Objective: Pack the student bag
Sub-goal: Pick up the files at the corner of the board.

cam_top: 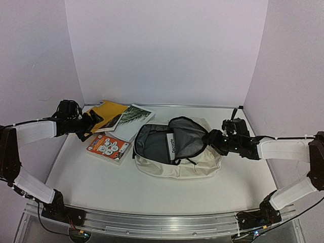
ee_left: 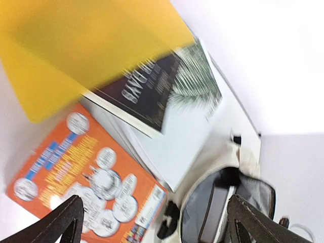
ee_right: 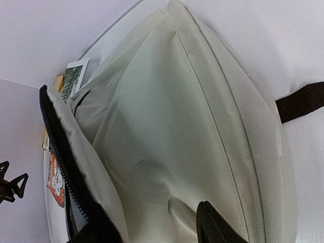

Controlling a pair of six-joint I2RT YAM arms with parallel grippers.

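The student bag [cam_top: 195, 163] lies in the middle of the table, cream, its main compartment unzipped onto dark grey lining [cam_top: 147, 142]. A book with a white spine [cam_top: 170, 145] stands inside it. My right gripper [cam_top: 212, 137] is at the bag's right side by the raised flap. In the right wrist view cream bag fabric [ee_right: 167, 126] fills the frame, and the right gripper [ee_right: 157, 233] has its jaws apart over puckered cloth, one finger [ee_right: 217, 225] showing. My left gripper [cam_top: 94, 121] hovers wide open over the books at the back left, nothing between its fingers [ee_left: 66, 220].
A yellow book [cam_top: 109, 110], a palm-leaf book [cam_top: 134, 119] and an orange book [cam_top: 108, 147] lie left of the bag. From the left wrist the orange book [ee_left: 86, 177] is just below the gripper and the bag's opening [ee_left: 223, 202] to the right. Walls close in the back and sides.
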